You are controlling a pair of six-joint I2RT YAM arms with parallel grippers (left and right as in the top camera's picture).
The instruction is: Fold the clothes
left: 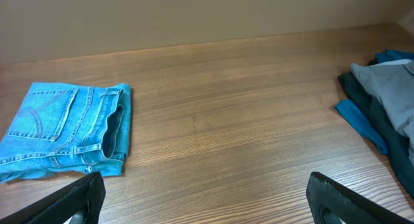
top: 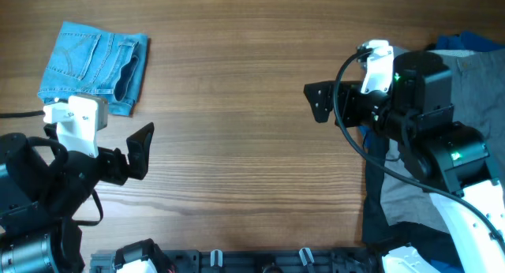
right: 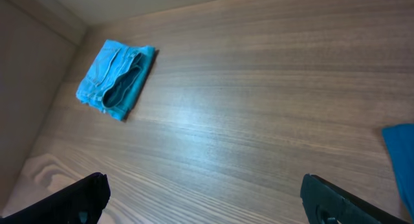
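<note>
The light-blue denim jeans lie folded into a small square at the table's far left corner; they also show in the left wrist view and the right wrist view. A pile of grey, black and bright-blue garments lies at the right side, partly under my right arm; it also shows in the left wrist view. My left gripper is open and empty, just below the jeans. My right gripper is open and empty over bare table left of the pile.
The wooden table lies between the folded jeans and the pile. A black rail with clips runs along the near edge. A wall rises behind the table in the left wrist view.
</note>
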